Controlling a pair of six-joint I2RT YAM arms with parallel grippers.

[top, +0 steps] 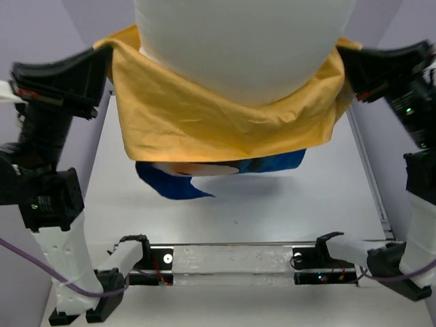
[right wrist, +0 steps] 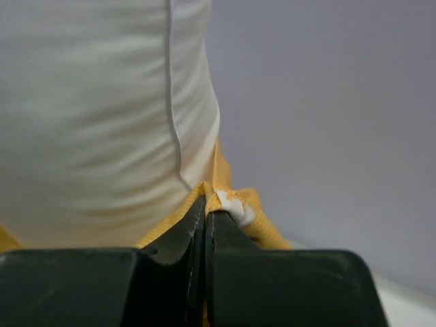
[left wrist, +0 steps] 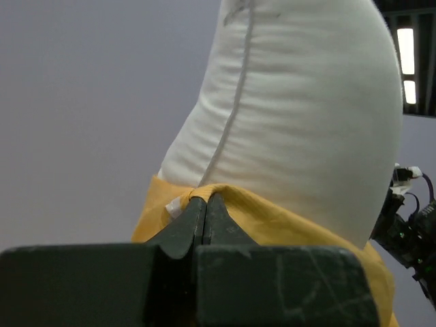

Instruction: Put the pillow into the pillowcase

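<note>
The left gripper (left wrist: 206, 199) and right gripper (right wrist: 206, 202) each pinch tight on a top corner of the yellow pillowcase (top: 218, 119), which hangs above the table (top: 272, 204). The pillow (top: 245, 41) sticks half out of its mouth. On the blue underside, the print is too folded to read.

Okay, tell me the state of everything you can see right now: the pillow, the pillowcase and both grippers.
pillow: partly inside the pillowcase, upper part sticking out of the opening.
pillowcase: held up off the table, hanging from two sides of its opening, wrinkled.
left gripper: fingers shut on the pillowcase's edge.
right gripper: fingers shut on the pillowcase's opposite edge.
</note>
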